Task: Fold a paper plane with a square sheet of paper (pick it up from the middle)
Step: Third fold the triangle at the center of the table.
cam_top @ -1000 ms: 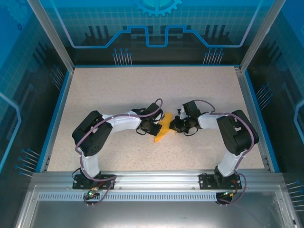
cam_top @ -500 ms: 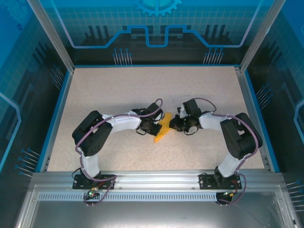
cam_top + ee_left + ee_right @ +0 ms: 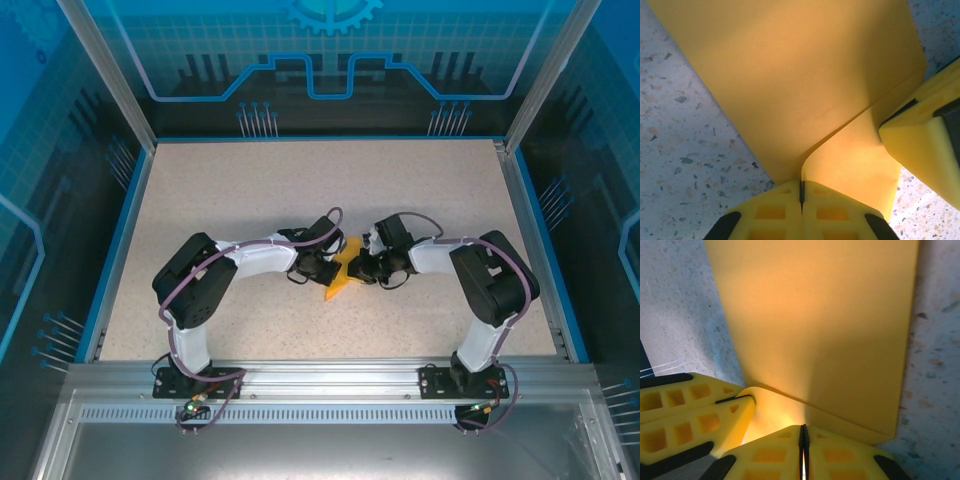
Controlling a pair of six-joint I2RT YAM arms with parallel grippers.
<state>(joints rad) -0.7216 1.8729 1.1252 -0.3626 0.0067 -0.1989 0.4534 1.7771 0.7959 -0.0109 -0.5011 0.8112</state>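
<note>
The square sheet of paper (image 3: 341, 280) is orange-yellow and folded over into layers. It lies mid-table as a narrow shape with a pointed near end. My left gripper (image 3: 327, 268) is at its left side, shut on a curled fold edge (image 3: 801, 170) that runs into the closed jaws (image 3: 801, 184). From the right, my right gripper (image 3: 359, 270) meets the sheet with jaws slightly open, a lower layer (image 3: 785, 415) reaching into them. The upper flap (image 3: 815, 315) lies flat ahead. The right fingers (image 3: 920, 150) show in the left wrist view. The left fingers (image 3: 690, 415) show in the right wrist view.
The speckled beige table (image 3: 250, 190) has a blue raised rim (image 3: 120, 240) on its sides. Both arm bases sit on the aluminium rail (image 3: 320, 380) at the near edge. The two grippers are nearly touching over the paper.
The right gripper has slid left, closer to the left gripper, and the paper between them looks narrower. The left arm has stayed put.
</note>
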